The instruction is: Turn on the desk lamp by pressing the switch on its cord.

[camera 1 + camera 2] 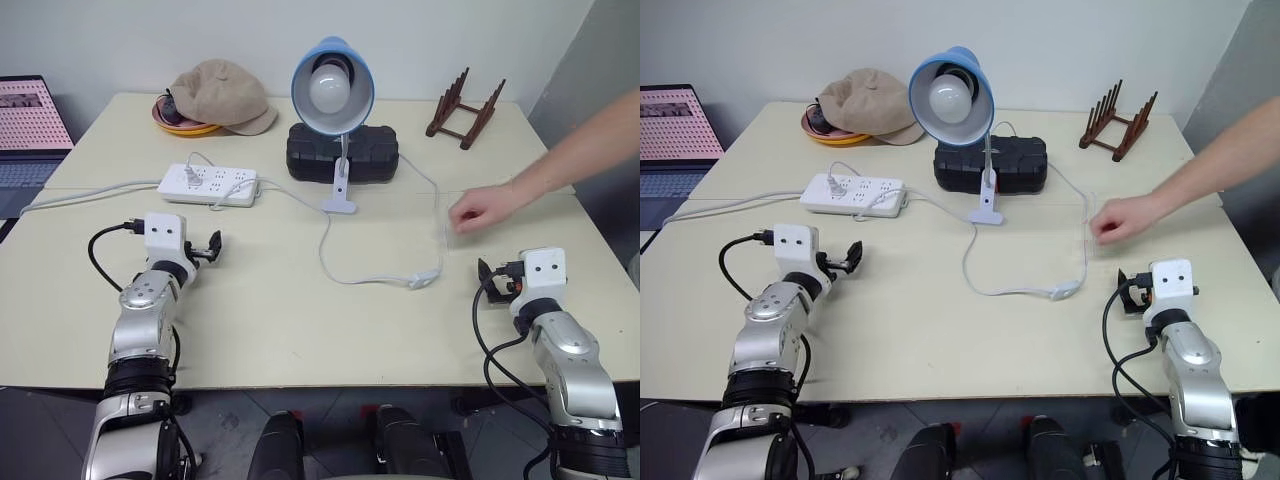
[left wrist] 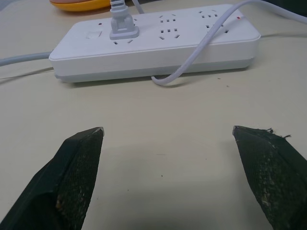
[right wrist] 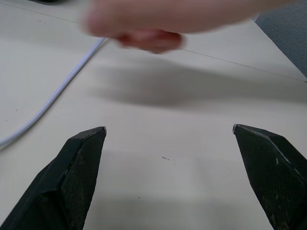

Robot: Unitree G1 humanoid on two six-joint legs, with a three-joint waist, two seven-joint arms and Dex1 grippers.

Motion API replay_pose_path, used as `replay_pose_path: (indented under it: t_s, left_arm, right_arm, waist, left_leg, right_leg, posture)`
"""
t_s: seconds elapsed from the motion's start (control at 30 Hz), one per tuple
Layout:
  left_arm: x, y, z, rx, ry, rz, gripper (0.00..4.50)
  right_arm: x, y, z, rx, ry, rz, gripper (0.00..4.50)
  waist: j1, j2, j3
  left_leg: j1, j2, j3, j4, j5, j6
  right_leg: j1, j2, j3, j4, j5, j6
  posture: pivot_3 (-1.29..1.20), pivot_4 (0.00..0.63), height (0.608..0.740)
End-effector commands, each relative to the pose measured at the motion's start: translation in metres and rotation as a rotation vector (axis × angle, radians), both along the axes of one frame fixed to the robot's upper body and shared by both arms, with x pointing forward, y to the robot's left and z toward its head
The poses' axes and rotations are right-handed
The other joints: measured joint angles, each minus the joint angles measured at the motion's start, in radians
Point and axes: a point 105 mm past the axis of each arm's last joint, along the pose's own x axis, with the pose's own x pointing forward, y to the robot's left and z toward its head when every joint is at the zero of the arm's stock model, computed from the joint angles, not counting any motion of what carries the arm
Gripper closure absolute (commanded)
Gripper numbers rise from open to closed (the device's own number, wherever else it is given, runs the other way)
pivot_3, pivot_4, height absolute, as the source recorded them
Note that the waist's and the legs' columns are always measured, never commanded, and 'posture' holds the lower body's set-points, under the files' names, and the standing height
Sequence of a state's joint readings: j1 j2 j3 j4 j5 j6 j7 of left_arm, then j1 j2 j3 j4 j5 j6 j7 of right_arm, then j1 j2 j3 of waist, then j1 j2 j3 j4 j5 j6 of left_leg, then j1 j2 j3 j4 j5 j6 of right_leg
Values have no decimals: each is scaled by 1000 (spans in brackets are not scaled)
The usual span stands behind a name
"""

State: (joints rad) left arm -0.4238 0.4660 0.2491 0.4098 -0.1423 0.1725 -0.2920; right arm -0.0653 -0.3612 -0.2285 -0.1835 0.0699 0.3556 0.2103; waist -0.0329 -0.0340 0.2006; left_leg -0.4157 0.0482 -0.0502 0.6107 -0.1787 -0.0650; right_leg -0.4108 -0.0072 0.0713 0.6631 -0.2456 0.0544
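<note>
The desk lamp (image 1: 333, 85) with its blue shade and white bulb stands clipped at the middle back of the table. Its thin white cord (image 1: 322, 250) loops forward to the small white switch (image 1: 424, 280), which lies on the table right of centre. My right gripper (image 1: 490, 272) hovers open just right of the switch, nothing between its fingers (image 3: 81, 163). A person's hand (image 1: 480, 210) is held above the table beyond it, by the cord. My left gripper (image 1: 212, 247) is open at the front left, pointing at the power strip (image 2: 153, 45).
The white power strip (image 1: 208, 185) lies left of the lamp, with a plug in it. A black case (image 1: 342, 152) sits behind the lamp. At the back are a tan hat (image 1: 222, 95) on an orange bowl, a wooden rack (image 1: 465, 108) and a laptop (image 1: 30, 120).
</note>
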Motion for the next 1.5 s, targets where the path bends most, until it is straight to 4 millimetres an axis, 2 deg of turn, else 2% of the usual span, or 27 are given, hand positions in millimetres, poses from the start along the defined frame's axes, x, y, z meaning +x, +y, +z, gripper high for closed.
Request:
replay_pose_path:
  t_s: [0.03, 0.13, 0.2, 0.43, 0.57, 0.63, 0.77, 0.87, 1.3, 1.33, 1.5]
  left_arm:
    - [-1, 0, 16, 6, -45, -15, 0]
    - [-2, -2, 17, 3, -53, -28, 0]
    - [-3, -10, 18, 21, -39, -93, 0]
    - [-24, -70, 44, 109, 18, -564, 0]
    - [-61, -122, 64, 142, 82, -950, 0]
    - [-82, -143, 68, 162, 130, -1123, 0]
    - [-99, -161, 71, 184, 181, -1274, 0]
    - [-110, -178, 71, 209, 187, -1390, 0]
    - [-106, -183, 66, 233, 161, -1411, 0]
    - [-106, -183, 67, 226, 158, -1410, 0]
    - [-107, -184, 67, 217, 154, -1410, 0]
  right_arm:
    - [0, -1, 16, -21, -57, 10, 50]
    - [0, 1, 17, -28, -56, 27, 50]
    - [2, 7, 21, -41, -46, 108, 50]
    - [0, 39, 41, -114, 78, 608, 50]
    - [-10, 51, 39, -206, 253, 936, 50]
    - [-8, 55, 37, -258, 319, 1047, 50]
    - [-1, 57, 32, -339, 375, 1153, 50]
    - [13, 63, 26, -448, 386, 1226, 50]
    - [35, 73, 15, -580, 402, 1347, 50]
    - [36, 74, 17, -569, 392, 1348, 415]
    - [37, 73, 17, -564, 390, 1356, 1527]
  waist:
    - [0, 0, 0]
    - [0, 0, 0]
    - [0, 0, 0]
    - [-3, 0, 0]
    - [-5, 0, 0]
    - [-9, 0, 0]
    - [-18, 0, 1]
    - [-24, 0, 1]
    - [-24, 1, 1]
    - [-24, 1, 1]
    - [-24, 1, 1]
  left_leg:
    - [0, 0, 0, 0, 0, 0]
    - [0, 0, 0, 0, 0, 0]
    - [0, 0, 0, 0, 0, 0]
    - [0, 0, 0, 0, 0, 0]
    - [0, 0, 0, 0, 0, 0]
    - [0, 0, 1, 0, 0, 0]
    - [0, 0, 1, 0, 0, 0]
    - [0, 0, 1, 0, 0, 0]
    - [0, 0, 0, 0, 0, 0]
    - [0, 0, 0, 0, 0, 0]
    - [0, 0, 0, 1, 0, 0]
  right_leg:
    - [0, 0, 0, 0, 0, 0]
    - [0, 0, 0, 0, 0, 0]
    - [0, 0, 0, 0, 0, 0]
    - [0, 0, 0, -1, -2, -3]
    - [1, 0, 0, -1, -3, -5]
    - [1, 0, 0, -3, -3, -5]
    - [1, 0, 0, -2, -3, -5]
    - [1, 0, 0, -2, -3, -5]
    - [0, 0, 0, -1, -1, 0]
    - [0, 0, 0, -1, -1, -1]
    - [0, 0, 0, 0, -1, -1]
  posture:
    - [0, 150, 740]
    - [0, 150, 740]
    - [0, 150, 740]
    - [0, 150, 740]
    - [0, 150, 740]
    - [0, 150, 740]
    - [0, 150, 740]
    - [0, 150, 740]
    - [0, 150, 740]
    - [0, 150, 740]
    - [0, 150, 740]
